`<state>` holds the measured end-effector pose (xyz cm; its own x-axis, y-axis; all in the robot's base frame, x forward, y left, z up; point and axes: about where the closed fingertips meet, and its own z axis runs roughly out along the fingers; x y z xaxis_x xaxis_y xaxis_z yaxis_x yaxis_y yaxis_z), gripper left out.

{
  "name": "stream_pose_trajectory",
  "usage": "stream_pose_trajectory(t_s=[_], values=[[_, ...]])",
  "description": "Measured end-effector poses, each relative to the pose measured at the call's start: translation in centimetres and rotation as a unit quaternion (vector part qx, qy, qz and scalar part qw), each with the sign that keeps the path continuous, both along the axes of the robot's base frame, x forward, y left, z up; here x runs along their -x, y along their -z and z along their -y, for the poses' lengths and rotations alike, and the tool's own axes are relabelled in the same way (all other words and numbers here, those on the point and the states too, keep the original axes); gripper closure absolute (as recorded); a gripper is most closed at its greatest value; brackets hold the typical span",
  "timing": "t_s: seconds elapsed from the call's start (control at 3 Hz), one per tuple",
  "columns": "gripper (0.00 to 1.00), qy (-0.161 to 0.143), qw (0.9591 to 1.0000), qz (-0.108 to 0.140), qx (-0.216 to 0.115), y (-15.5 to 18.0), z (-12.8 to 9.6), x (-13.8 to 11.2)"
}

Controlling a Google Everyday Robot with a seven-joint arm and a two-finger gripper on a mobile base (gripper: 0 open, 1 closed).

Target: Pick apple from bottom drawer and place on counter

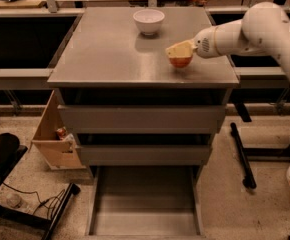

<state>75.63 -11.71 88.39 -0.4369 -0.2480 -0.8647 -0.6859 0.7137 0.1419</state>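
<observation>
My gripper (179,52) reaches in from the right over the right part of the grey counter (110,54). Its pale fingers are shut on the orange-red apple (180,61), which is low over the counter surface or touching it; I cannot tell which. Only the lower half of the apple shows below the fingers. The bottom drawer (144,204) is pulled out at the bottom of the cabinet and nothing shows in it.
A white bowl (149,21) stands at the back middle of the counter. Two shut grey drawer fronts (142,119) are above the open drawer. A wooden box (55,134) sits on the floor at the left. A black stand leg (242,154) lies at the right.
</observation>
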Motion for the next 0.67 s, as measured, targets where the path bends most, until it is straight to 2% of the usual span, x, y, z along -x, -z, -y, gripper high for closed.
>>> stream_pose_trajectory(t_s=[0.33,0.67], values=[[1.00,0.027,0.9991,-0.032,-0.003,3.20,-0.63,-2.55],[0.74,0.026,0.9991,-0.032,-0.003,2.68,-0.63,-2.55]])
